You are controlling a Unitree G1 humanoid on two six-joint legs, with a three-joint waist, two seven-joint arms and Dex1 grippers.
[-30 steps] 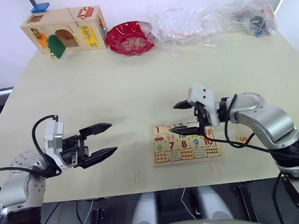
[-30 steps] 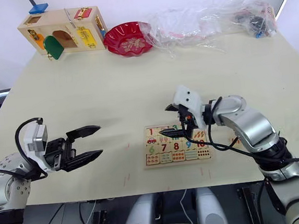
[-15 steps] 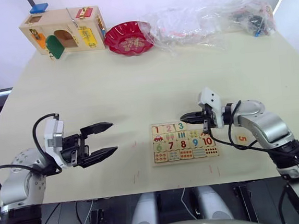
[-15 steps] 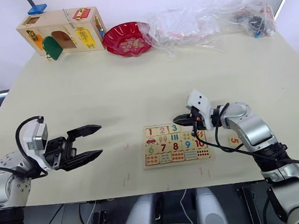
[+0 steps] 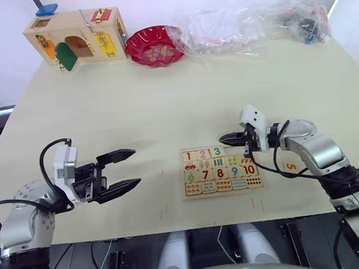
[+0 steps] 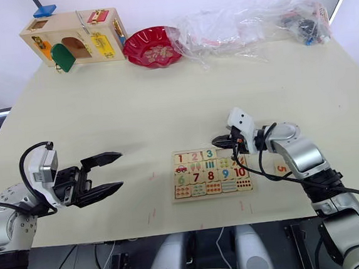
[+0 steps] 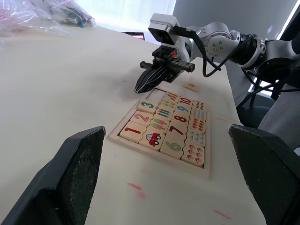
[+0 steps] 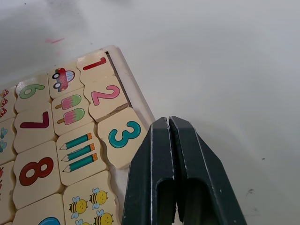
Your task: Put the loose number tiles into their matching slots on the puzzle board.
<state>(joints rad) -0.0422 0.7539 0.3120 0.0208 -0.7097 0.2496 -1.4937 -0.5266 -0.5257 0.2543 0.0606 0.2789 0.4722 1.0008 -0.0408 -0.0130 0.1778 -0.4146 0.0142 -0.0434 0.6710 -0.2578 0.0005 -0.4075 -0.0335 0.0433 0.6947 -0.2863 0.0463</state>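
Near the front edge of the pale tabletop (image 5: 164, 98) lies the puzzle board (image 5: 221, 169), a flat pale-wood tray with a raised frame. Top row: square tiles 1 (image 8: 95, 64) and 2 (image 8: 123, 135) seated in the slots (image 5: 219, 152), tile 3 askew with its edge up on the frame; the far end of the strip is hidden by the right gripper (image 5: 224, 140). The orange 5 tile (image 5: 290, 166) lies loose on the tabletop, right of the board. Right gripper: black fingers pressed together, tips low at the board's top edge just past tile 3; a second ago they were spread over the board. Left gripper (image 5: 131, 169): fingers spread, holding nothing, well left of the board, unchanged. At the far edge, a wooden latch box (image 5: 76, 36), a glossy red scalloped bowl (image 5: 156, 45), and crinkled clear plastic bags (image 5: 251, 21).
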